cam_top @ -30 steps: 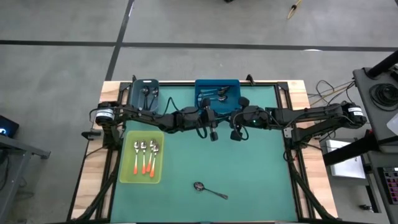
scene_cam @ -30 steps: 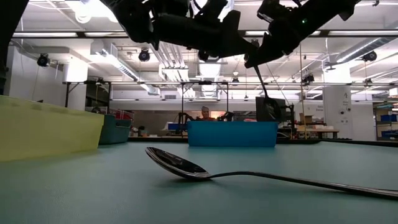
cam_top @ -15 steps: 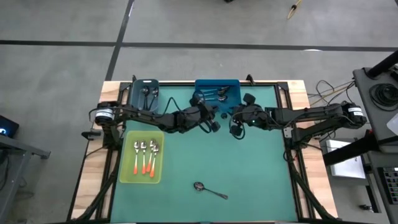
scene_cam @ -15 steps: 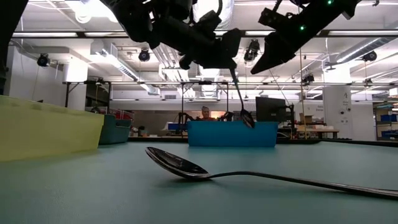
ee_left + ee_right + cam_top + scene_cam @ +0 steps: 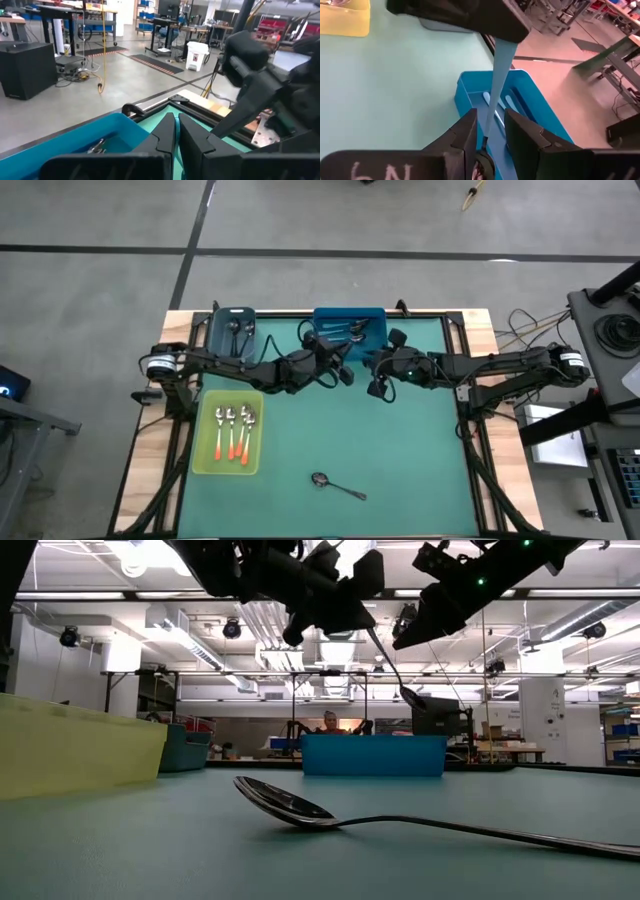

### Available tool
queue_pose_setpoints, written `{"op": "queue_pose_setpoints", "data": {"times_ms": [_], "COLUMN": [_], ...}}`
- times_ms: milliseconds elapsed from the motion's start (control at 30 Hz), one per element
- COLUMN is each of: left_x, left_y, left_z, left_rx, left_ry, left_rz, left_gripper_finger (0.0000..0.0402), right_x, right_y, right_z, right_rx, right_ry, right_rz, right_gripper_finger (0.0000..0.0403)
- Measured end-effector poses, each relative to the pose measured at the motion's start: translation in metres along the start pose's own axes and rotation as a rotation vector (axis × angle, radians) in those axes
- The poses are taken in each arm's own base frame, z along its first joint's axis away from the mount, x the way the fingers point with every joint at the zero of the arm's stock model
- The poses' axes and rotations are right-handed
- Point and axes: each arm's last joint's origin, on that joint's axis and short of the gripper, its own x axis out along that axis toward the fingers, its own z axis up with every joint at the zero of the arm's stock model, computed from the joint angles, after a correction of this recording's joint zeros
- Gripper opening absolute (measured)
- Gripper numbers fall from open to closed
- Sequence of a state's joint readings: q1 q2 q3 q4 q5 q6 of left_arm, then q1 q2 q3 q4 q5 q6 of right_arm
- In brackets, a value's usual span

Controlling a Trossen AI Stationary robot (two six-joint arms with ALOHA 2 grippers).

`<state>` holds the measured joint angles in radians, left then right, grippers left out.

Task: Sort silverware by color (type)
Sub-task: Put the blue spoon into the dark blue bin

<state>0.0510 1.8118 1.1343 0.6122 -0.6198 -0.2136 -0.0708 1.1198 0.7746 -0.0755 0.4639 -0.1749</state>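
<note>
Handover not yet done: light blue spoon (image 5: 388, 665) still hangs from the left pincer (image 5: 343, 372), which has swung back toward the far blue bin (image 5: 350, 316). Means this spoon looks headed for the blue bin, drop not yet made.

Left to right. Dark grey bin (image 5: 232, 330) at far left, dark spoons inside. Yellow-green tray (image 5: 228, 464) near-left with orange-handled spoons (image 5: 232, 432), unchanged. Left pincer clamped tight on the blue handle, spoon bowl dangling down above the surface in the low view, just in front of the blue bin. Right wrist view shows the blue handle (image 5: 499, 75) running down from the left pincer between the right arm's own fingers. Right pincer (image 5: 377, 385) just right of the left one, jaws narrowly parted around the handle, seems about to grip it. All-metal spoon (image 5: 336, 484) lies alone on the green surface (image 5: 400, 460), near middle, untouched, still to sort.

Person far in the room behind the blue bin, not involved.
</note>
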Motion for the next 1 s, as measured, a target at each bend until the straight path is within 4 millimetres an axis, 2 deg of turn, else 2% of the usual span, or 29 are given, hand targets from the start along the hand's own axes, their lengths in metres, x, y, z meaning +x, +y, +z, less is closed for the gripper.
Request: {"op": "queue_pose_setpoints", "data": {"times_ms": [667,1000], "left_x": [-0.009,-0.009], "left_y": [-0.015,-0.014], "left_z": [0.008,0.008], "left_rx": [-0.058,-0.049], "left_ry": [-0.086,-0.086], "left_rz": [-0.055,-0.045], "left_gripper_finger": [0.0000,0.0000], "right_x": [0.001,0.002], "right_y": [-0.003,-0.004], "right_z": [0.000,0.002], "right_rx": [0.014,-0.004], "right_ry": [-0.001,-0.018], "right_rz": [-0.022,-0.026], "right_gripper_finger": [0.0087,0.0015]}}
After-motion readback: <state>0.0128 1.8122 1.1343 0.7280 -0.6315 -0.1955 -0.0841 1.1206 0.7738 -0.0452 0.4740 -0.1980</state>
